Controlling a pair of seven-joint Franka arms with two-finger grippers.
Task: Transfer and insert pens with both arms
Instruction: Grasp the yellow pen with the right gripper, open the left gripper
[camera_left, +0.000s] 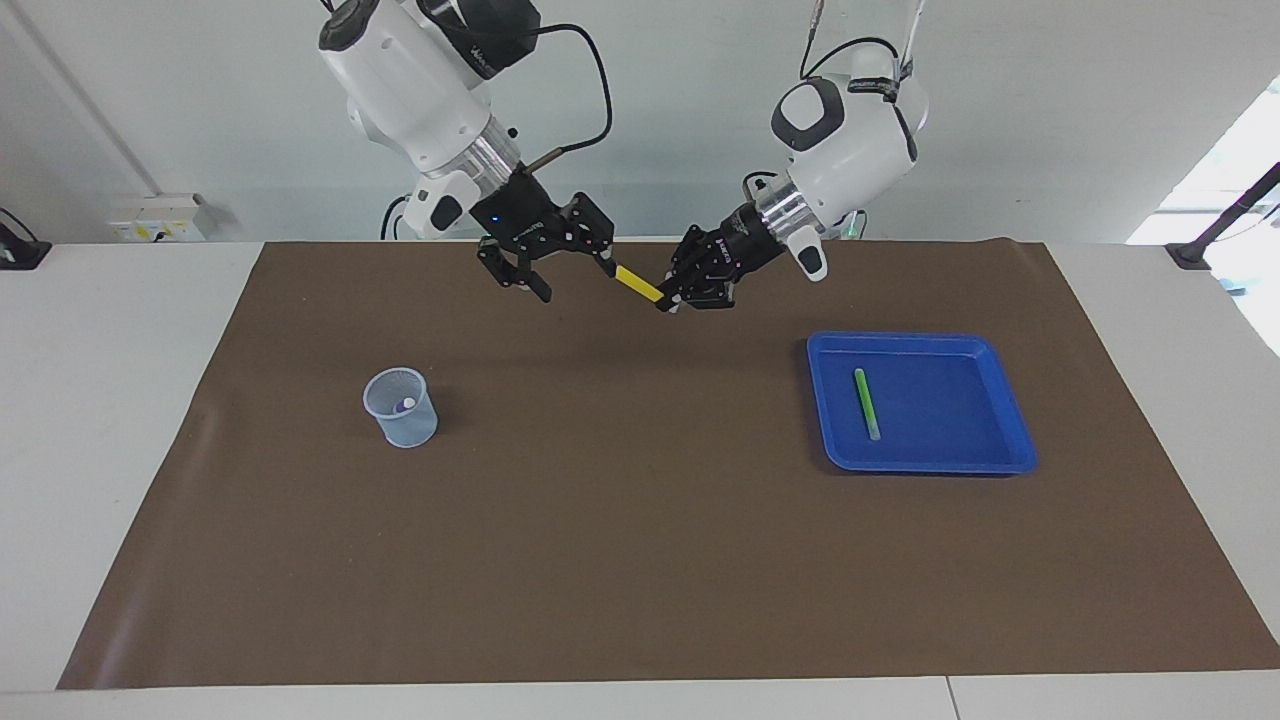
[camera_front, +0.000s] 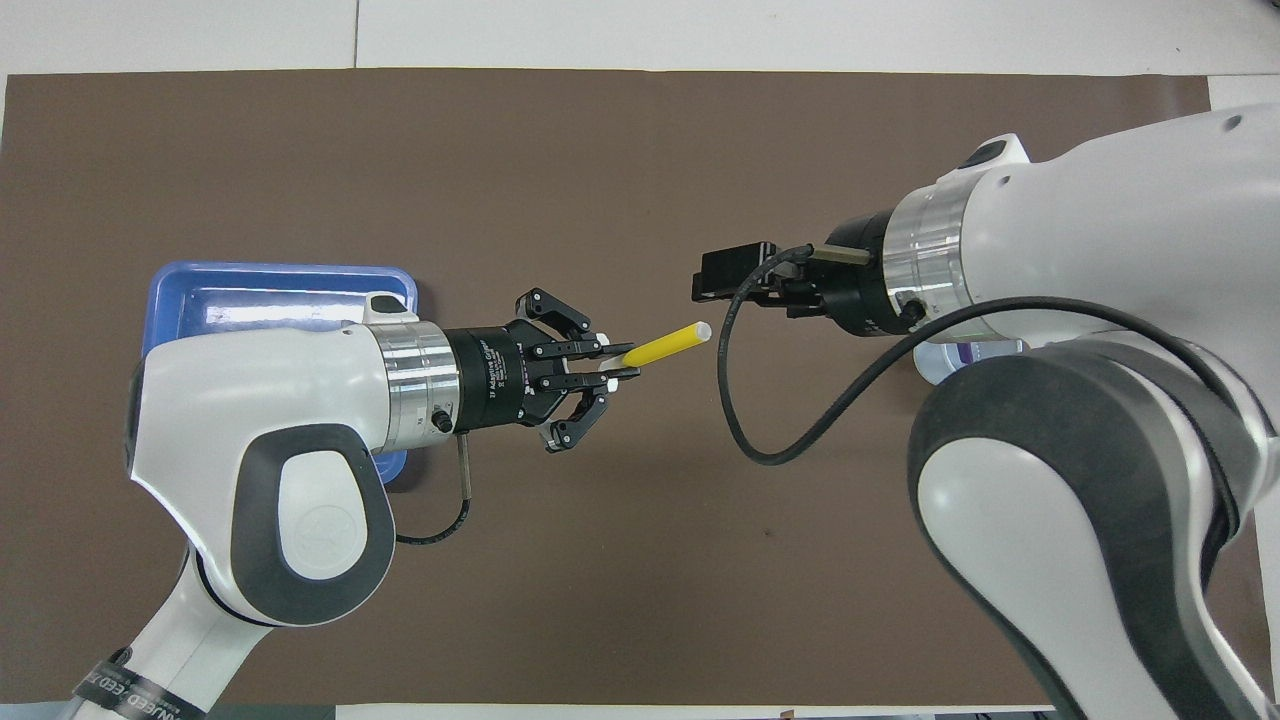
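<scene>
My left gripper (camera_left: 670, 295) is shut on one end of the yellow pen (camera_left: 638, 284) and holds it tilted in the air over the middle of the mat. It also shows in the overhead view (camera_front: 618, 365), with the pen (camera_front: 668, 345) pointing toward the right arm. My right gripper (camera_left: 572, 278) is open, and the pen's free end stops just short of its fingers. The green pen (camera_left: 866, 403) lies in the blue tray (camera_left: 925, 458). The purple pen (camera_left: 404, 404) stands in the clear cup (camera_left: 400, 408).
A brown mat (camera_left: 640, 560) covers the table. The tray is toward the left arm's end and the cup toward the right arm's end. In the overhead view the left arm hides most of the tray (camera_front: 270, 285) and the right arm hides most of the cup.
</scene>
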